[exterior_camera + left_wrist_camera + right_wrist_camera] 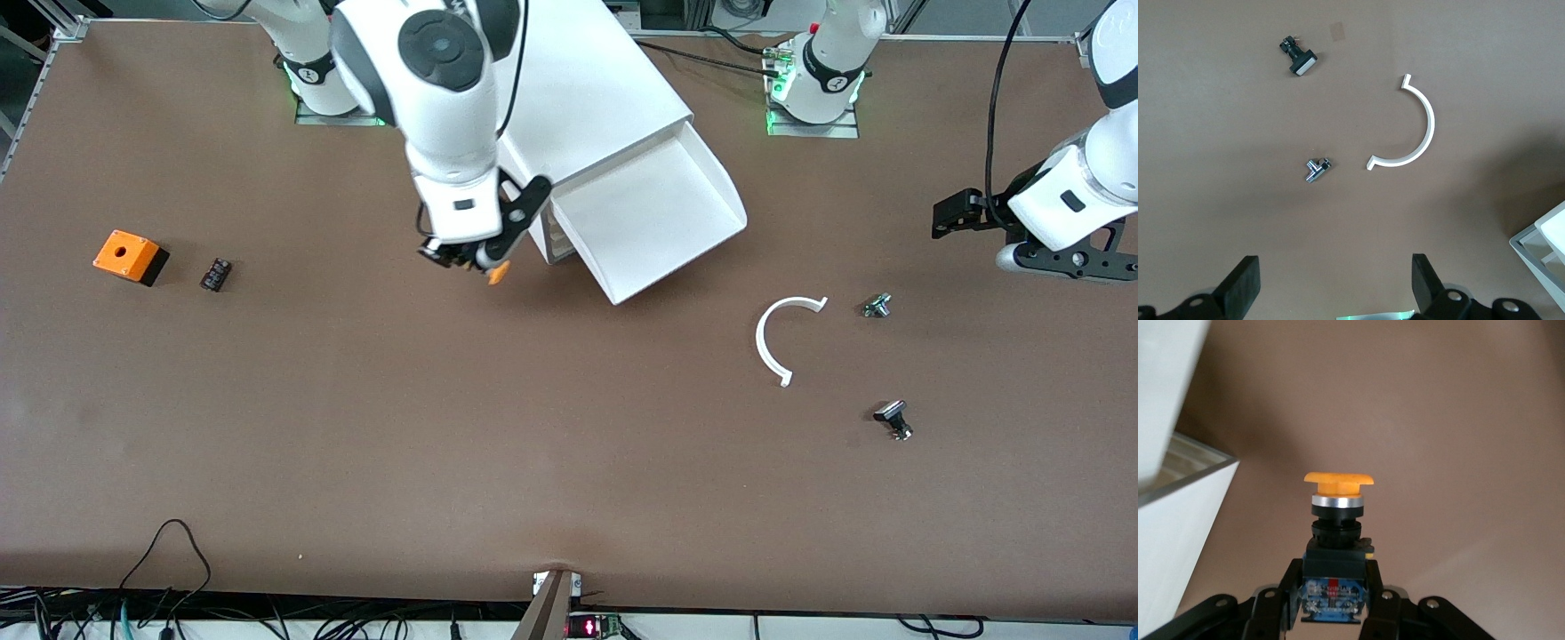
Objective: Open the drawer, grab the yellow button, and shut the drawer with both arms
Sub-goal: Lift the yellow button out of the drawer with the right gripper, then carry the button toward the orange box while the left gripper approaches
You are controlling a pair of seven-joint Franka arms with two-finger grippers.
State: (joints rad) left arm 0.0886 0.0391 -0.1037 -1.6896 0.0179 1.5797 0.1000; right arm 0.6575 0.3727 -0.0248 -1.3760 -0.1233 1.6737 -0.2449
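Observation:
The top drawer [658, 218] of the white cabinet [596, 89] stands pulled out, and its tray looks empty. My right gripper [476, 258] hangs over the table beside the cabinet's front, toward the right arm's end. It is shut on the button [499, 273]. In the right wrist view the fingers [1288, 580] clamp the button's black-and-blue body, and its orange cap [1338, 479] points away from the gripper [1331, 587]. My left gripper [1062, 264] waits open and empty over the left arm's end of the table. Its fingers stand wide apart in the left wrist view [1335, 267].
An orange box with a hole [130, 256] and a small black part [215, 274] lie toward the right arm's end. A white arc [782, 338], a silver part [877, 306] and a black part [893, 420] lie toward the left arm's end. A drawer corner [1548, 247] shows.

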